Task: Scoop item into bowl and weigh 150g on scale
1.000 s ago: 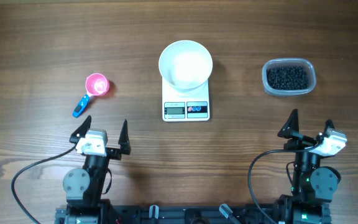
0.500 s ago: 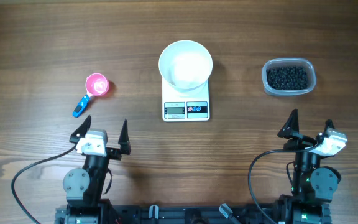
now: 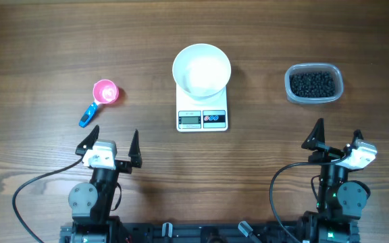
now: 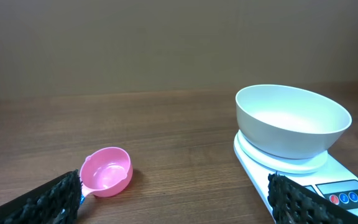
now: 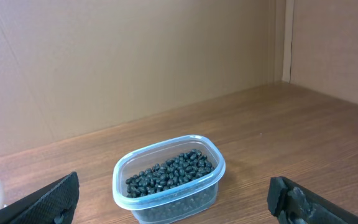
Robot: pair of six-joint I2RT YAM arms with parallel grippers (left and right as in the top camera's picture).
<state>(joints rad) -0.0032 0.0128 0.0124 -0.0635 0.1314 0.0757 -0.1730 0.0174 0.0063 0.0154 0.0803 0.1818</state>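
The empty white bowl (image 3: 202, 69) (image 4: 292, 121) stands on the white scale (image 3: 202, 119) (image 4: 347, 193) at the table's middle back. The item, small black beans (image 3: 310, 84) (image 5: 171, 170), fills a clear plastic tub (image 3: 314, 99) (image 5: 166, 202) at the back right. A pink scoop with a blue handle (image 3: 100, 99) (image 4: 106, 172) lies at the left. My left gripper (image 3: 111, 140) (image 4: 176, 208) hangs open near the front left, short of the scoop, holding nothing. My right gripper (image 3: 337, 135) (image 5: 173, 202) is open at the front right, facing the tub, with nothing between its fingers.
A brown cardboard wall (image 5: 135, 56) rises behind the table, with a corner at the far right (image 5: 288, 40). Both arm bases and their black cables (image 3: 39, 185) sit along the front edge.
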